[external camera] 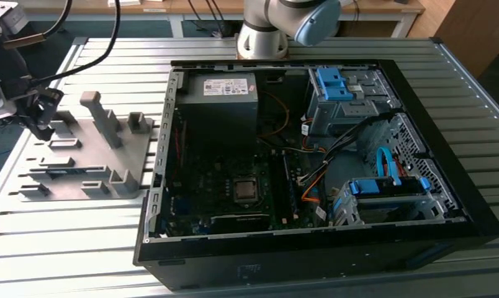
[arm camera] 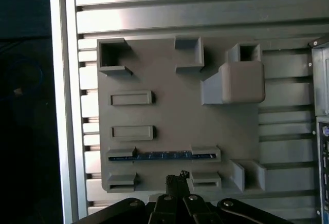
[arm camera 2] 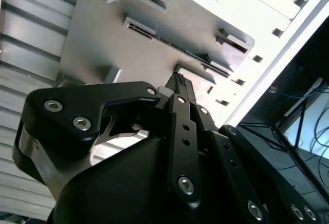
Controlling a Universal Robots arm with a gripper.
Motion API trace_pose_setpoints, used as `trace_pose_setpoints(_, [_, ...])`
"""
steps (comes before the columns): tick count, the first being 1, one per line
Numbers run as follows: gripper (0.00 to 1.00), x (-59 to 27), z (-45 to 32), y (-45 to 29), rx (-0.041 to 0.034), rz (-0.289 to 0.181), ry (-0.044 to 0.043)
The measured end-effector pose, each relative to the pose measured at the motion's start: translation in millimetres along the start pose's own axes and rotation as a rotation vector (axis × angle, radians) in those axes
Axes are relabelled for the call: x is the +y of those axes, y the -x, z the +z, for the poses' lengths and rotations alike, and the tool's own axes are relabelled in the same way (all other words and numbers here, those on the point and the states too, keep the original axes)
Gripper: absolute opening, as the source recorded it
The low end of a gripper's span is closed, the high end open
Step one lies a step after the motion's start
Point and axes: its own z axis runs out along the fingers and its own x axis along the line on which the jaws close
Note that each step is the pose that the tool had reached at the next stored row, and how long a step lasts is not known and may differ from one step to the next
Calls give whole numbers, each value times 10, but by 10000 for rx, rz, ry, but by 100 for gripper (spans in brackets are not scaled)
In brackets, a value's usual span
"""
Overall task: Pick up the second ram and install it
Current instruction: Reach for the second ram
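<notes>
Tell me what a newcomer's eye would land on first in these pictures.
The big open computer case takes up the middle of the exterior view, with its motherboard and blue drive brackets exposed. At the exterior view's left lies a gray holder plate. In the first wrist view the second ram shows as a thin blue strip in one of its holders, with the end effector hanging over the plate close beside it.

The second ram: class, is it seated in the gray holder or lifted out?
Seated: the second ram stands on edge between blocks of the gray holder, hand apart from it.
</notes>
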Motion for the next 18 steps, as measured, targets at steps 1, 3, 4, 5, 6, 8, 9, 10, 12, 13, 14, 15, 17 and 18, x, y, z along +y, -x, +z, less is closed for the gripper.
trace_pose_setpoints(1, [10,0,11,0,54,1,-22])
trace_pose_setpoints(3, [10,1,45,1,68,2,-33])
trace_pose_setpoints(4, [10,1,62,2,69,2,-33])
trace_pose_setpoints(5, [10,1,81,2,68,1,-33])
trace_pose_setpoints(6, [10,1,100,3,68,1,-33])
trace_pose_setpoints(8, [10,1,136,3,69,1,-33])
trace_pose_setpoints(9, [10,1,154,3,70,1,-33])
trace_pose_setpoints(10, [10,1,172,3,69,1,-33])
trace_pose_setpoints(12, [10,1,208,-7,69,2,-33])
trace_pose_setpoints(13, [10,-1,226,-22,72,2,-35])
trace_pose_setpoints(14, [10,-3,246,-46,70,1,-33])
trace_pose_setpoints(15, [10,-4,265,-68,70,-1,-34])
trace_pose_setpoints(17, [10,-6,303,-88,67,-8,-32])
trace_pose_setpoints(18, [10,-7,321,-92,67,-11,-32])
